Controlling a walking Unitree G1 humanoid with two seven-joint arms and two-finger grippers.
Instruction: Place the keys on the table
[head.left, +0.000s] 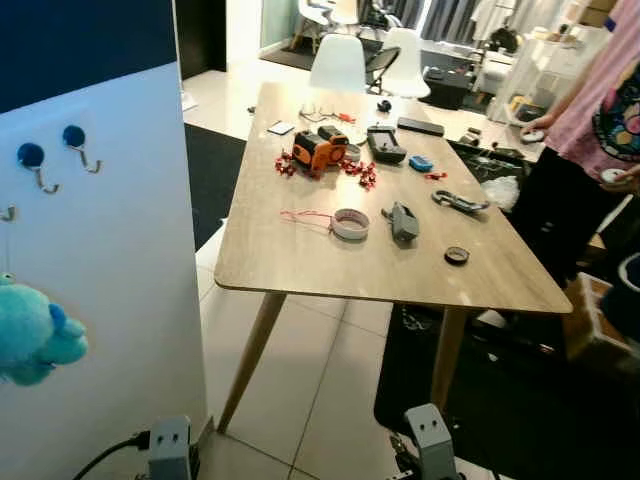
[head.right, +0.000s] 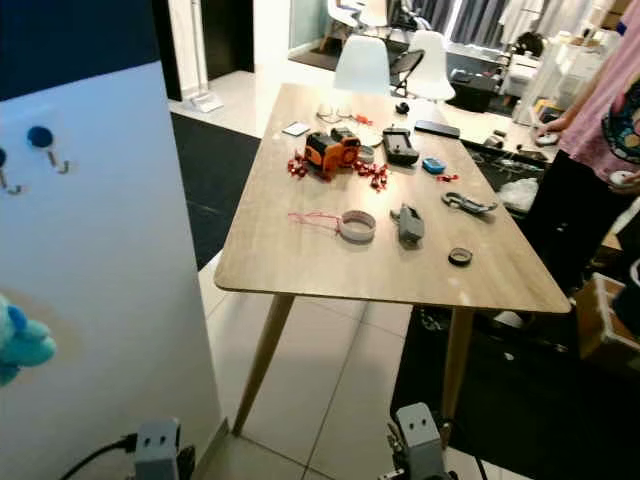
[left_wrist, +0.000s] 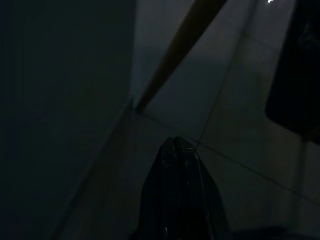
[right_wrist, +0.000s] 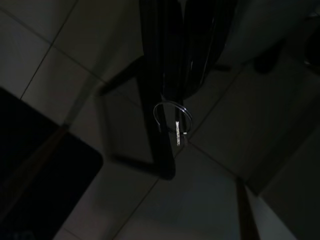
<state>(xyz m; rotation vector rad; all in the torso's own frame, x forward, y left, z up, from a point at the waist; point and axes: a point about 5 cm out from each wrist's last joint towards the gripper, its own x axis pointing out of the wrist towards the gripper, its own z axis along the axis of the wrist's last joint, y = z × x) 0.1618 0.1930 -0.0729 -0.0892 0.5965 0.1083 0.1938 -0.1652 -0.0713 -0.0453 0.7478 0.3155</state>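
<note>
Silver key ring (right_wrist: 172, 120) dangles from right pincer (right_wrist: 172, 90), black fingers nipped shut on it, arm hung low over floor tiles. Worktop (head.left: 300, 255) ahead and above pincer, so keys not yet placed. Left pincer (left_wrist: 176, 165) idle, fingers closed, holding nothing.

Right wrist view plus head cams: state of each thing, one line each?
Silver key ring: hanging from the right hand, above floor tiles.
Left hand: shut, low near the floor.
Light wooden table: cluttered, near edge bare.
Grey tape roll: lying flat on the table.
</note>
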